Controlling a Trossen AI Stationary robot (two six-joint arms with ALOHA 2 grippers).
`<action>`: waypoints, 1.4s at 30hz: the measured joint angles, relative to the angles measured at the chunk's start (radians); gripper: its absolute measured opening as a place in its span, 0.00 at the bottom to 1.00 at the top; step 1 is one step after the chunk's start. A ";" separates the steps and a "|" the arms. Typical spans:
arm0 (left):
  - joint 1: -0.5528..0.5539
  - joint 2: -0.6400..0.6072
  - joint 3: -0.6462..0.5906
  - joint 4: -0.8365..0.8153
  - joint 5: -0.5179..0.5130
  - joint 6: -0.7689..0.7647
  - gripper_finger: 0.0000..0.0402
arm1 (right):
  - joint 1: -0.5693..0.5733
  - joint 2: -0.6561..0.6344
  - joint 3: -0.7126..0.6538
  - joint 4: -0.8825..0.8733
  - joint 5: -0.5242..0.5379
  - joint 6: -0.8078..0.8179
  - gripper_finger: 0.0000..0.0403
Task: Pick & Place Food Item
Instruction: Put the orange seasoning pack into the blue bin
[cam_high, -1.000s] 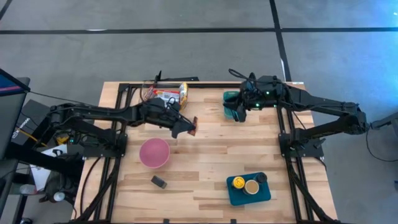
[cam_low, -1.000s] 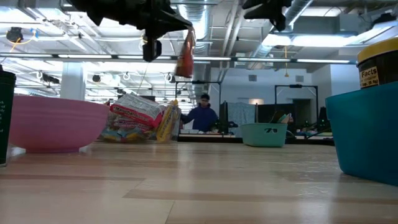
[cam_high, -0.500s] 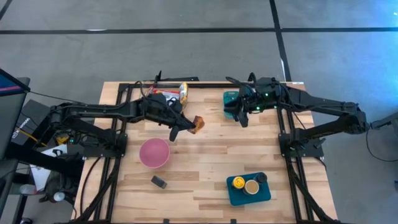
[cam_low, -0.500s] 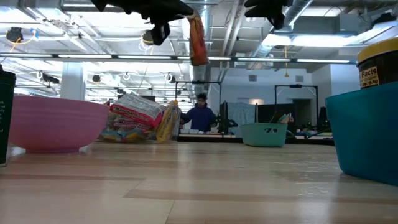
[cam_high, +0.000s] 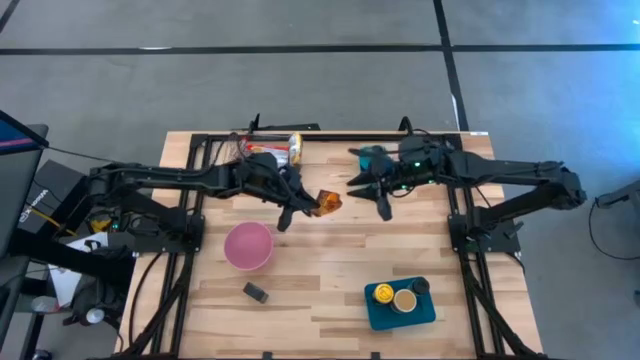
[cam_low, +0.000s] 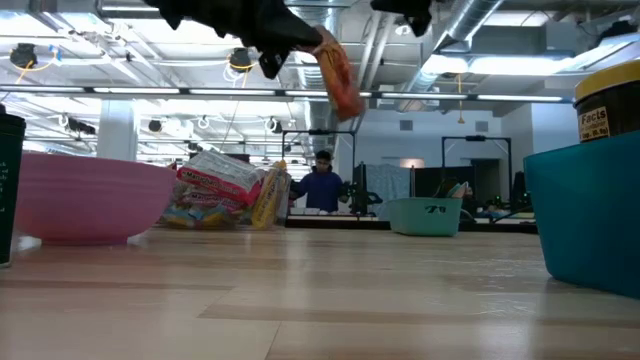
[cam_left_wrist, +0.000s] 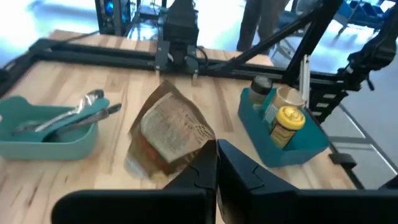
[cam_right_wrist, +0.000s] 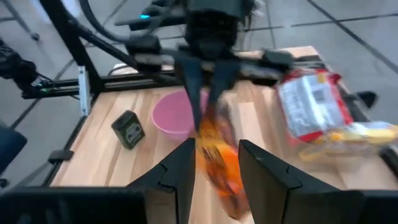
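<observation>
At frame centre, the left gripper (cam_high: 300, 208) pinched an orange snack packet (cam_high: 326, 202); the right gripper (cam_high: 368, 189) gaped alongside. A mistimed handover could drop it.

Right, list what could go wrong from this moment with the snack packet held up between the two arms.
1. The left gripper pinches the orange snack packet by one edge only, so it hangs tilted in mid-air and may slip out.
2. The right gripper, open, is close to the packet; if it shuts off-centre, the packet could tear or fall to the table.
3. The two grippers face each other closely and could collide.
</observation>
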 joint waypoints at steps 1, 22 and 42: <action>0.000 0.017 0.010 -0.001 0.000 0.003 0.00 | 0.001 0.015 0.000 0.019 -0.009 0.000 0.29; -0.052 0.097 0.061 0.007 0.026 0.321 0.00 | -0.012 0.099 0.000 0.031 -0.194 -0.025 0.29; -0.085 0.097 0.061 0.039 0.028 0.366 0.00 | -0.071 0.150 0.000 0.098 -0.328 -0.005 0.29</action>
